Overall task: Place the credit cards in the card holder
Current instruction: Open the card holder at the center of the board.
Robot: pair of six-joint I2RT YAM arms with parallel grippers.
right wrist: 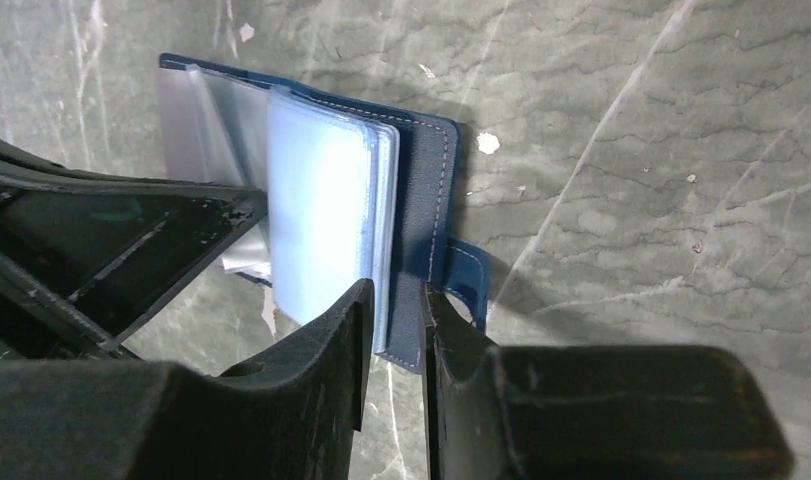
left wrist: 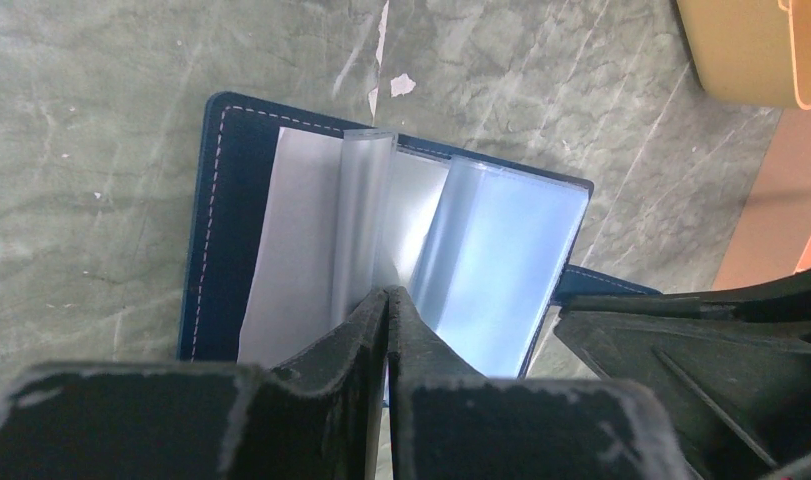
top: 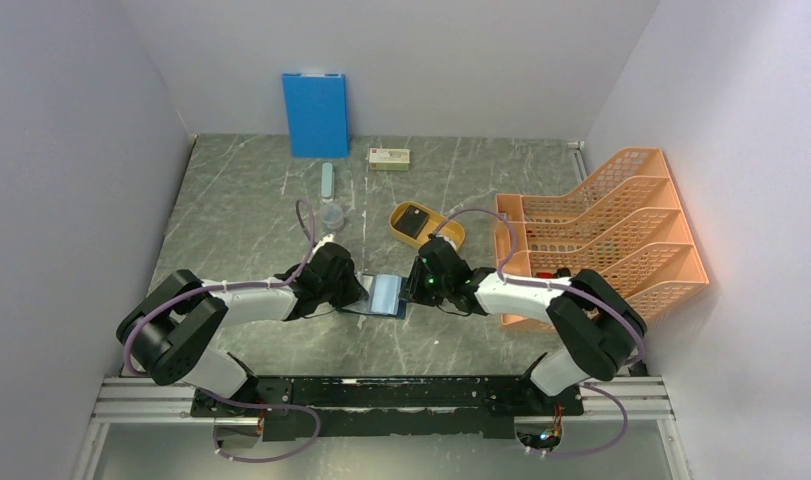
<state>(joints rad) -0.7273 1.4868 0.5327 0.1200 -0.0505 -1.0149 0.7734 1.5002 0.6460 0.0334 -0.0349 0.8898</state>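
Note:
The dark navy card holder [top: 386, 294] lies open on the table between my two arms, its clear and pale blue sleeves fanned up. My left gripper [left wrist: 388, 295] is shut, pinching a clear sleeve [left wrist: 366, 220] near the spine, left of the navy cover [left wrist: 221, 220]. My right gripper [right wrist: 396, 295] is part open at the near edge of the right cover [right wrist: 426, 180] and the sleeve stack [right wrist: 321, 200], beside the snap tab [right wrist: 471, 275]. A dark flat piece that looks like the credit cards [top: 413, 222] lies in the yellow oval tray [top: 443, 232].
An orange file rack [top: 601, 230] fills the right side. A bright blue board [top: 315, 113] leans on the back wall, with a small box [top: 389, 158] beside it. A pale stick [top: 327, 180] and a small clear cup [top: 331, 213] sit behind the left gripper.

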